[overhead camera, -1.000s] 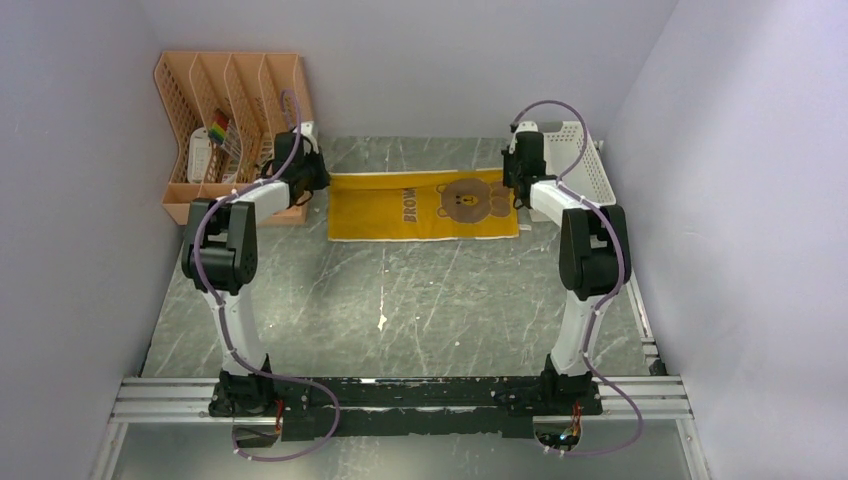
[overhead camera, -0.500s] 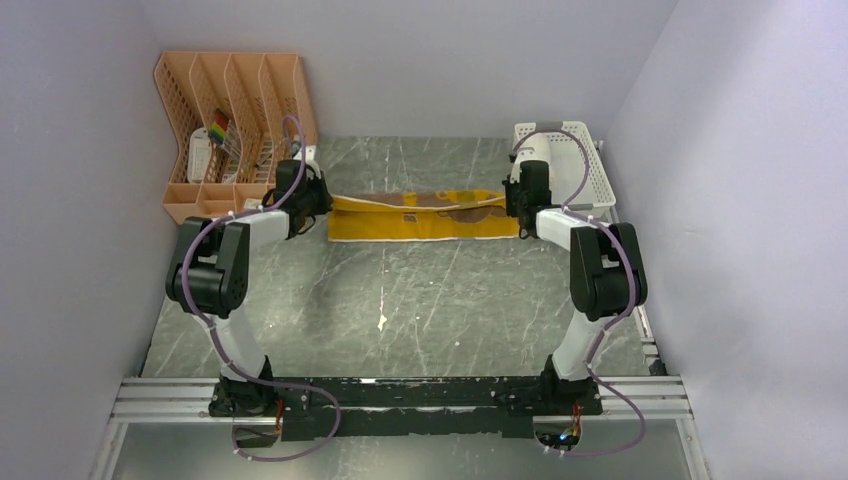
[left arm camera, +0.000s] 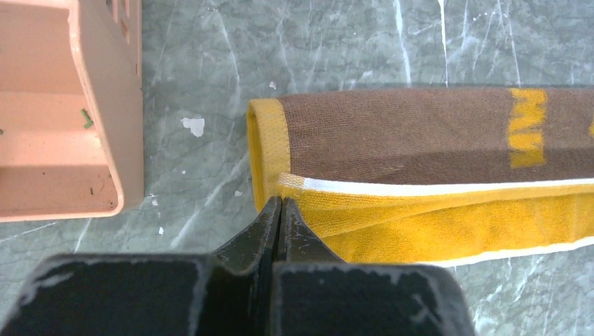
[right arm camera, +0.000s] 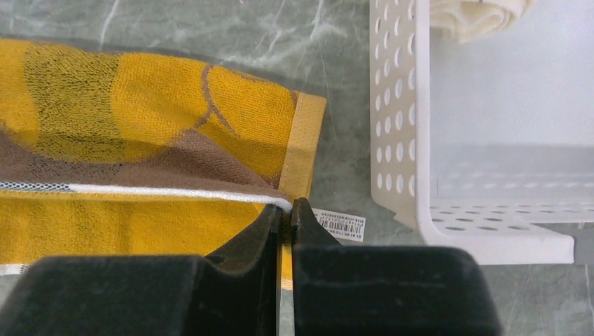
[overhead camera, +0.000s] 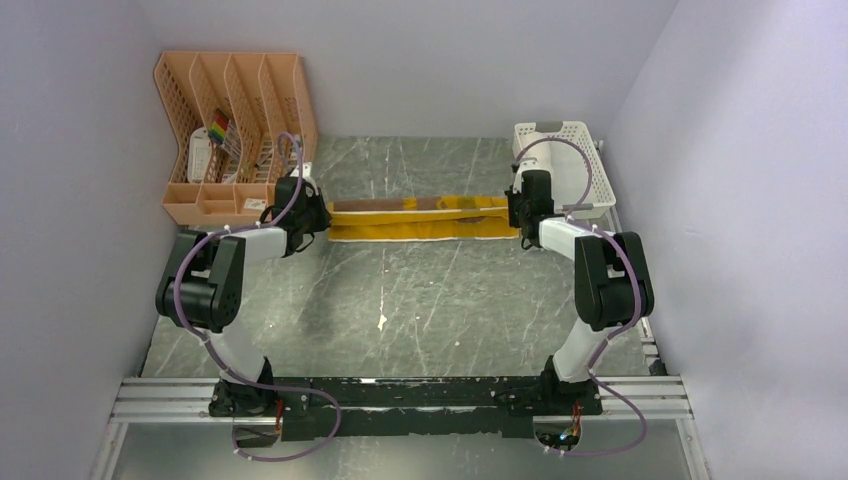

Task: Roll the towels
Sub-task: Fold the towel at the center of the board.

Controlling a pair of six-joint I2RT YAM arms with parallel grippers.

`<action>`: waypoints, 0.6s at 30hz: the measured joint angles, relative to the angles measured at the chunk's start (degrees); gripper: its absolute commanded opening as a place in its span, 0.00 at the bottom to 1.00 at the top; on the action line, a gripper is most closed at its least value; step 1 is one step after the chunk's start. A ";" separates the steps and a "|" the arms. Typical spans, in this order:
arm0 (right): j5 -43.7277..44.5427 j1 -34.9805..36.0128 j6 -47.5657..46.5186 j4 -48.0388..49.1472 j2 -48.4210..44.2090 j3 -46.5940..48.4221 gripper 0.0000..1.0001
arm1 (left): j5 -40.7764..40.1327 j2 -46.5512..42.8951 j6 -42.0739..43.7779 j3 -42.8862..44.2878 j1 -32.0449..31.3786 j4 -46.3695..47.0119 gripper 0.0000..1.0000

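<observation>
A mustard-yellow towel (overhead camera: 420,219) with a brown back and cream trim lies folded over lengthwise at the far middle of the table. My left gripper (overhead camera: 322,215) is shut on its left corner (left arm camera: 281,190), and my right gripper (overhead camera: 514,212) is shut on its right corner (right arm camera: 286,203). Both hold the cream-trimmed edge low over the towel's near half. In the left wrist view the brown back (left arm camera: 420,129) faces up. A rolled cream-white towel (right arm camera: 476,15) lies in the white basket. No separate brown towel shows.
A white mesh basket (overhead camera: 590,175) stands right behind my right gripper, close to its fingers (right arm camera: 399,140). A peach slotted organizer (overhead camera: 225,130) with small items stands at the far left, near my left gripper (left arm camera: 70,140). A barcode label (right arm camera: 340,224) sticks out from the towel's right end.
Both grippers pulled the towel's far edge toward the near side, folding it over. The towel went from a flat sheet showing a bear print to a narrow strip with brown back up.
</observation>
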 measured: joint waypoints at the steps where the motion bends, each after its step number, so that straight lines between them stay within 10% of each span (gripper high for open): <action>1: 0.07 0.00 0.07 -0.31 -0.09 -0.20 0.02 | -0.07 -0.20 -0.11 -0.24 0.00 0.07 0.07; 11: 0.42 0.00 0.44 -1.55 -1.49 -1.77 0.04 | -0.22 -2.67 -3.39 -2.89 -0.13 0.50 0.07; 18: 1.14 0.11 1.09 -2.08 -1.66 -3.10 0.25 | -0.02 -3.02 -4.66 -5.64 -0.31 0.76 0.17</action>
